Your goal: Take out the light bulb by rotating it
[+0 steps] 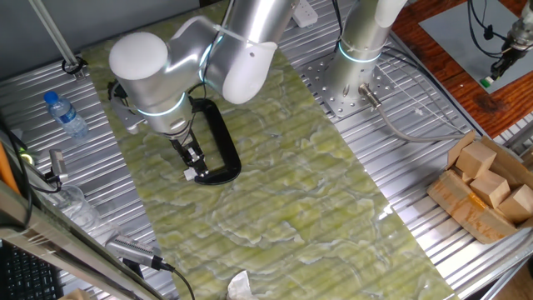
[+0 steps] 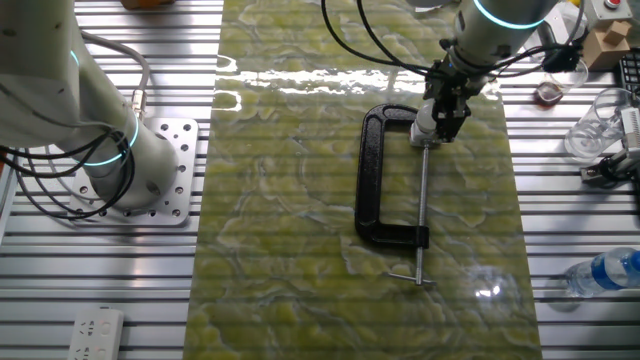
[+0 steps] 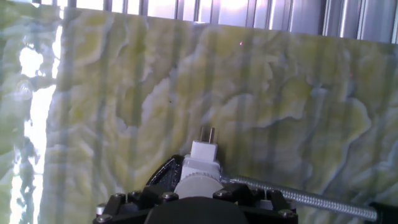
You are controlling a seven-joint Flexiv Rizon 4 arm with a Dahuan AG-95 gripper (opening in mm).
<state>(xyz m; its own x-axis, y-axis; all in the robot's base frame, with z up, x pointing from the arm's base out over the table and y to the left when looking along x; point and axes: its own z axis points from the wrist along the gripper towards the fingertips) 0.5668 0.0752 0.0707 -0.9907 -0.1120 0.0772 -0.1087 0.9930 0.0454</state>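
The small white rounded light bulb (image 3: 198,185) sits in a white boxy socket piece (image 3: 203,158) with two metal prongs, held in the black C-shaped clamp (image 2: 374,170) lying on the green marbled mat. The clamp's thin screw rod (image 2: 421,205) runs from the socket end. My gripper (image 2: 440,118) is right at the bulb end, and its fingers look closed on either side of the bulb. In one fixed view the gripper (image 1: 192,164) sits at the clamp (image 1: 220,137), with a white piece (image 1: 190,175) at its tip. The hand view shows the bulb between my fingers (image 3: 118,204).
My own arm's base (image 2: 120,160) stands left of the mat. A water bottle (image 1: 65,112), a clear plastic cup (image 2: 598,125), a cardboard box of wooden blocks (image 1: 487,187) and a power strip (image 2: 95,335) lie on the metal table around the mat (image 2: 290,230).
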